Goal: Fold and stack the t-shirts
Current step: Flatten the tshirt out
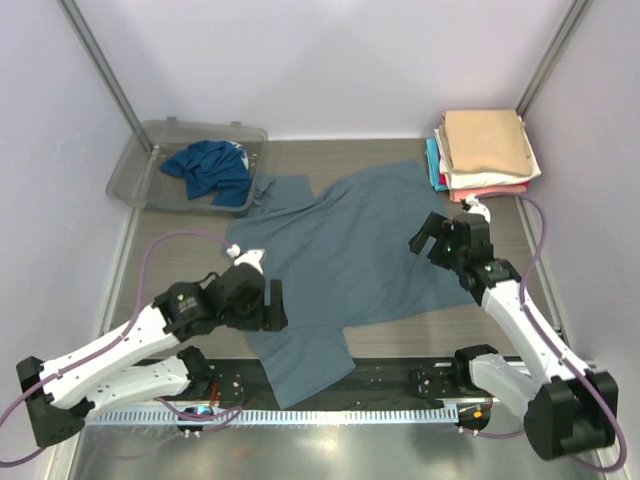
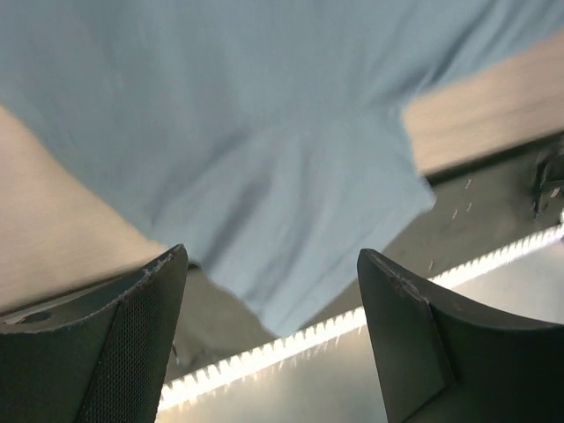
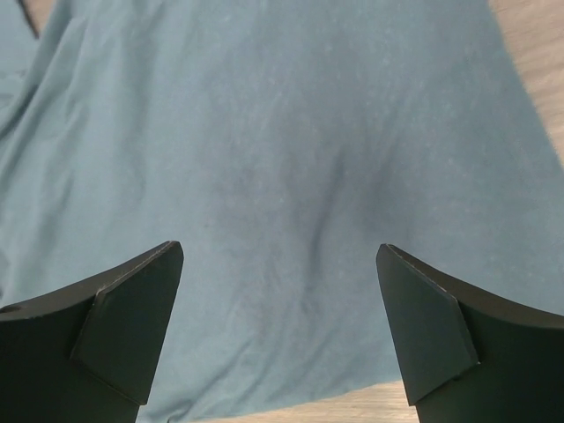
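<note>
Both grippers are spread wide and hold nothing: the left gripper [image 1: 268, 303] at lower left, the right gripper [image 1: 428, 238] right of centre. Each sits over an edge of the slate-blue shirt [image 1: 350, 260], which lies spread but skewed across the middle. One sleeve spills over the black base strip [image 1: 400, 376] at the bottom. That sleeve could snag there, I'd say. A shallow pinch might also catch one layer and drag the fold crooked.
</note>
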You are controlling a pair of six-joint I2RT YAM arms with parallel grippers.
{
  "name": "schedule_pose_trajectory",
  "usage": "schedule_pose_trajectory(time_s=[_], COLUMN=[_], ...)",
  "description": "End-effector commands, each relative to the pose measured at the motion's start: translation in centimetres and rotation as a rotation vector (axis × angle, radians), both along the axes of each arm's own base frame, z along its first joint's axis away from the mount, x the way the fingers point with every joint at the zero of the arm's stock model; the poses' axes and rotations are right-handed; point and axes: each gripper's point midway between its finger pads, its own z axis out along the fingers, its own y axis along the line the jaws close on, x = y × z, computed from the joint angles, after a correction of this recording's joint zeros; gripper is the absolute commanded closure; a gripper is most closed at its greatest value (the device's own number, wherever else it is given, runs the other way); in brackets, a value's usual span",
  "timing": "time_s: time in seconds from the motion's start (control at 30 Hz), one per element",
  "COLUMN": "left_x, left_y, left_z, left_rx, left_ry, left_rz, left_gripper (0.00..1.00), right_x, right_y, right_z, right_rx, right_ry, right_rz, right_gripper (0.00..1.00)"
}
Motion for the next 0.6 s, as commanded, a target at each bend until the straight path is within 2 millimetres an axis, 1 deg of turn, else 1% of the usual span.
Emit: schedule_pose_trajectory(time_s=[0.0, 0.03, 0.07, 0.1, 0.13, 0.17, 0.2, 0.23, 0.37, 0.4, 0.43, 0.5, 0.53, 0.57], left_x=[-3.0, -4.4, -4.7, -5.1, -5.7, -5.8, -6.1, -6.3, -7.7, -8.1, -9.0, -9.8, -10.9, -11.5], left_y=[1.5, 1.8, 1.4, 1.4, 1.4, 1.2, 1.5, 1.5, 0.2, 0.1, -0.3, -1.0, -1.4, -1.8], left_z=[-3.2, -5.1, -5.4, -5.9, -6.9, -7.0, -7.7, -8.0, -8.8, -9.4, -9.6, -9.9, -10.1, -10.3], left_rx=[0.002, 0.009, -0.022, -0.032, -0.031, -0.050, -0.040, -0.037, -0.060, -0.042, -0.038, -0.044, -0.032, -0.025], left_ry=[0.118, 0.180, 0.187, 0.199, 0.216, 0.209, 0.218, 0.224, 0.280, 0.293, 0.299, 0.312, 0.318, 0.326], left_rz=[0.105, 0.105, 0.108, 0.110, 0.120, 0.123, 0.130, 0.127, 0.103, 0.097, 0.062, 0.062, 0.023, 0.010], left_gripper=[0.21, 0.22, 0.23, 0.23, 0.23, 0.23, 0.23, 0.23, 0.24, 0.24, 0.25, 0.25, 0.25, 0.25], right_x=[-0.4, -0.7, -1.1, -1.2, -1.4, -1.8, -1.9, -2.0, -2.3, -2.4, -2.4, -2.5, -2.5, -2.6], right_y=[0.8, 0.9, 0.8, 0.5, 0.3, 0.0, -0.4, -0.5, -0.5, -0.5, -0.5, -0.5, -0.3, -0.3], right_z=[0.2, 0.5, -0.1, -0.2, -0.1, -0.5, -0.5, -0.6, -1.1, -1.3, -1.4, -1.9, -1.9, -2.0], right_rx=[0.101, 0.123, 0.126, 0.123, 0.124, 0.116, 0.104, 0.098, 0.088, 0.089, 0.089, 0.092, 0.095, 0.097], right_ry=[-0.085, -0.102, -0.094, -0.096, -0.103, -0.087, -0.084, -0.079, -0.048, -0.042, -0.037, -0.020, -0.019, -0.014], right_rz=[-0.018, -0.028, -0.033, -0.051, -0.066, -0.076, -0.095, -0.099, -0.097, -0.097, -0.098, -0.100, -0.095, -0.094], right_gripper=[0.02, 0.02, 0.02, 0.02, 0.01, 0.02, 0.02, 0.02, 0.02, 0.02, 0.02, 0.02, 0.02, 0.02])
